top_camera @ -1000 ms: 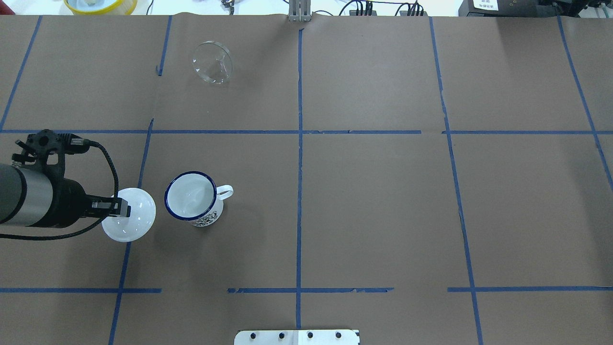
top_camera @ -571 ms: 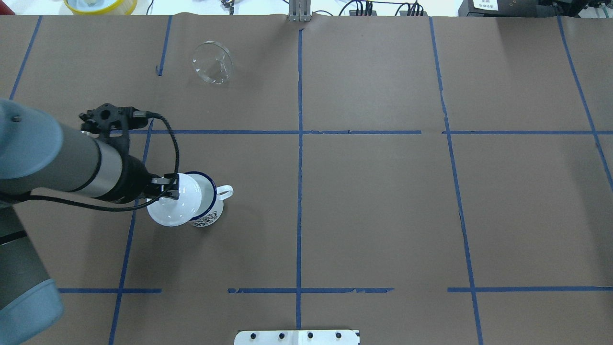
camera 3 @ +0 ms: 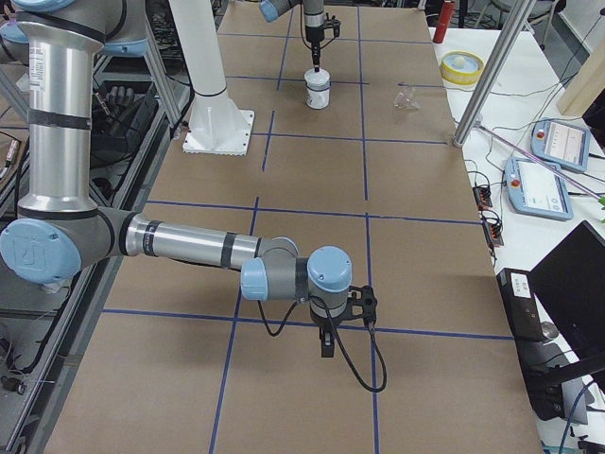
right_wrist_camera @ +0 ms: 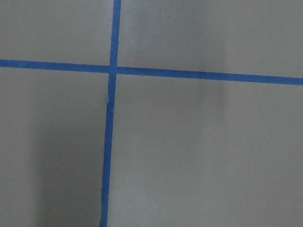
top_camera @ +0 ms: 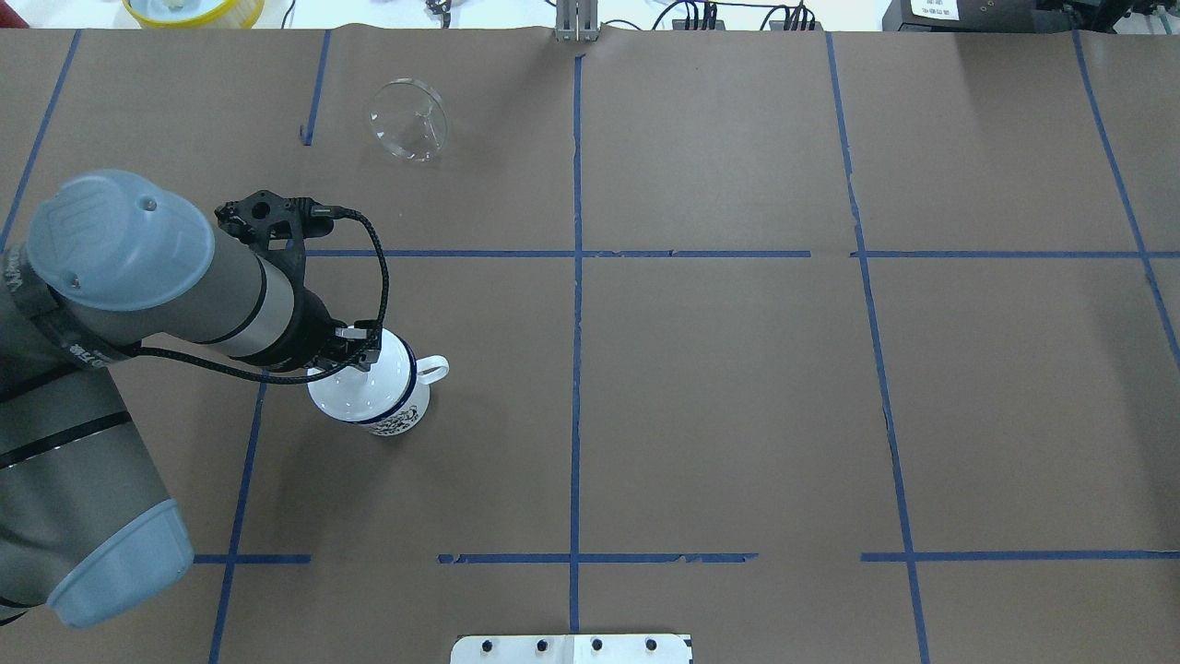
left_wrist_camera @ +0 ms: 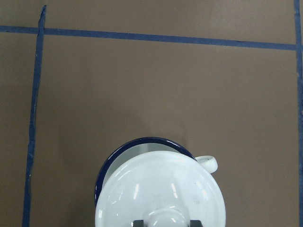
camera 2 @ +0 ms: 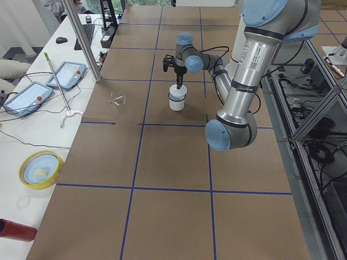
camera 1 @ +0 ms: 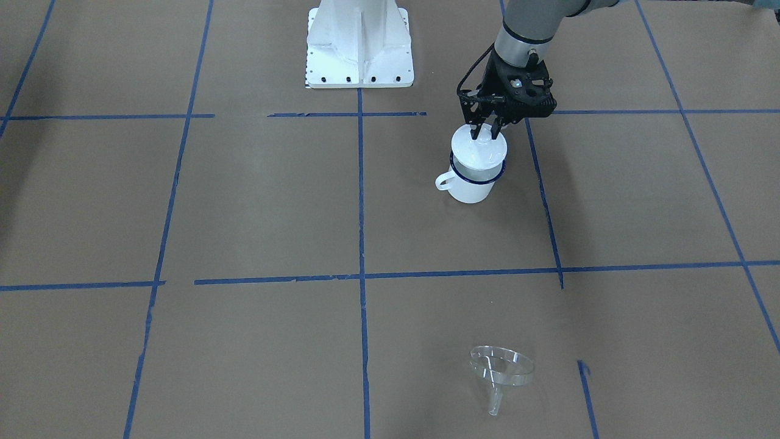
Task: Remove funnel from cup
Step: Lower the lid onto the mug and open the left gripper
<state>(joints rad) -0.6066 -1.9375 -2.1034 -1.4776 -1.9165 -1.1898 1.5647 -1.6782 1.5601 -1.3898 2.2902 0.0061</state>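
The clear funnel [top_camera: 410, 120] lies on its side on the brown paper at the far side, well apart from the cup; it also shows in the front view [camera 1: 501, 369]. The cup [top_camera: 395, 420] is a white mug with a dark blue rim [left_wrist_camera: 124, 148], upright with its handle to the right. My left gripper [top_camera: 358, 353] is shut on the knob of a white domed lid [camera 1: 478, 152] and holds it over the mug's mouth, covering most of it. I cannot tell if the lid rests on the rim. My right gripper [camera 3: 326, 342] hangs over bare paper far away; open or shut cannot be told.
The robot's white base [camera 1: 359, 42] stands at the near middle edge. A yellow bowl [top_camera: 194, 9] sits beyond the far left edge. Blue tape lines cross the brown paper. A metal pole [camera 2: 81, 40] and tablets stand on the operators' side.
My left arm has carried the white lid from left of the mug rightward to over the mug's mouth. The funnel and mug have not moved.
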